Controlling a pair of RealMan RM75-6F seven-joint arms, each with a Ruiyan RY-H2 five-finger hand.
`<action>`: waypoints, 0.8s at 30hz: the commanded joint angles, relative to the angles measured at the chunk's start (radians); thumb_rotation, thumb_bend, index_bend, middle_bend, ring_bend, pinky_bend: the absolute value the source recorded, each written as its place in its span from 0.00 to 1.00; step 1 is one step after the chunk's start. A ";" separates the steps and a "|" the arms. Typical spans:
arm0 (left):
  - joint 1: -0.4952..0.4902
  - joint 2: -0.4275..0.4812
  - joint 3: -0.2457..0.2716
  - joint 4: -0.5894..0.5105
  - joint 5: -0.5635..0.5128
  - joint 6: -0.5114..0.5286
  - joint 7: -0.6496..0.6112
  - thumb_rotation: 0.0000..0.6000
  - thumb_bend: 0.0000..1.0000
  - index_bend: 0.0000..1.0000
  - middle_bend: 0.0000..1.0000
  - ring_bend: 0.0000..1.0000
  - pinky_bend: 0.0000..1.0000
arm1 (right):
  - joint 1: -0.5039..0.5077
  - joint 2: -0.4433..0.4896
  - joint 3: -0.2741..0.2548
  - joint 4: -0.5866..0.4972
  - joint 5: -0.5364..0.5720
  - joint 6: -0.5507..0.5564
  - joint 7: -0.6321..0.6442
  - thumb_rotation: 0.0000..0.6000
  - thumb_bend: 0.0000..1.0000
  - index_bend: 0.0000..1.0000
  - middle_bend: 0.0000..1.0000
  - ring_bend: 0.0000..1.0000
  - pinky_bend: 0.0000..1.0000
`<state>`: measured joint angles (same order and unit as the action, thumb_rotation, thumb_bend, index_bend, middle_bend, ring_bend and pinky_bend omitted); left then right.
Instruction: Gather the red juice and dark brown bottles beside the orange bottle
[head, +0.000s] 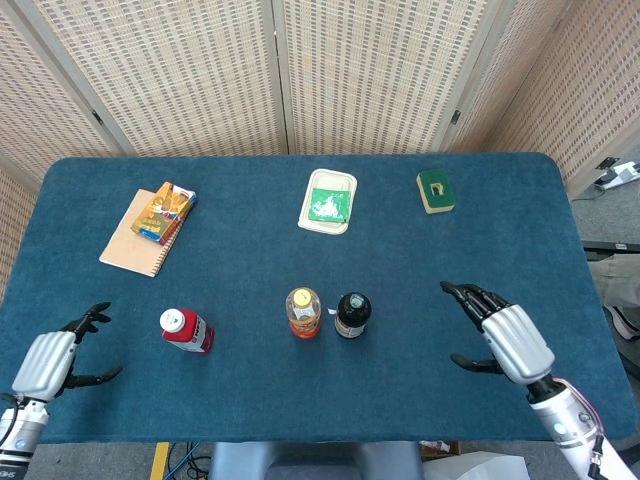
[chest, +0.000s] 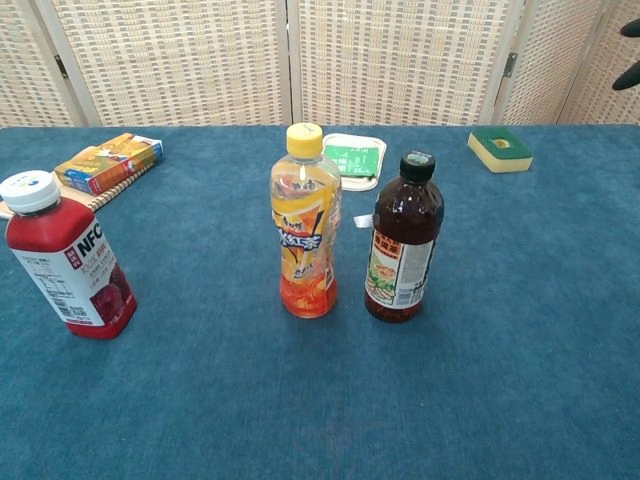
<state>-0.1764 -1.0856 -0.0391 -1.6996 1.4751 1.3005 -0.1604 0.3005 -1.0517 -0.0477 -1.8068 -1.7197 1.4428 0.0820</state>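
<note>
The orange bottle with a yellow cap stands upright near the table's front middle. The dark brown bottle stands upright right beside it, on its right. The red juice bottle with a white cap stands apart, further left. My right hand hovers open at the front right, well clear of the brown bottle. Only its fingertips show at the chest view's top right edge. My left hand is open at the front left corner, left of the red juice.
A notebook with an orange box on it lies at the back left. A white tray holding a green packet sits at the back middle. A green sponge lies back right.
</note>
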 joint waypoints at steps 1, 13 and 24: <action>-0.034 0.007 -0.008 -0.032 -0.019 -0.054 -0.054 1.00 0.05 0.02 0.11 0.20 0.51 | -0.033 0.010 -0.016 0.021 -0.035 0.043 0.028 1.00 0.00 0.00 0.19 0.16 0.34; -0.103 -0.049 -0.033 -0.032 -0.058 -0.147 -0.147 1.00 0.05 0.00 0.05 0.12 0.41 | -0.093 0.015 -0.029 0.073 -0.081 0.131 0.109 1.00 0.00 0.00 0.20 0.16 0.34; -0.153 -0.112 -0.052 -0.011 -0.144 -0.228 -0.146 1.00 0.05 0.03 0.05 0.12 0.41 | -0.116 0.010 -0.028 0.115 -0.078 0.146 0.180 1.00 0.00 0.00 0.20 0.16 0.34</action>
<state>-0.3196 -1.1899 -0.0880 -1.7142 1.3478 1.0903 -0.2961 0.1861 -1.0406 -0.0752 -1.6970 -1.7986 1.5897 0.2526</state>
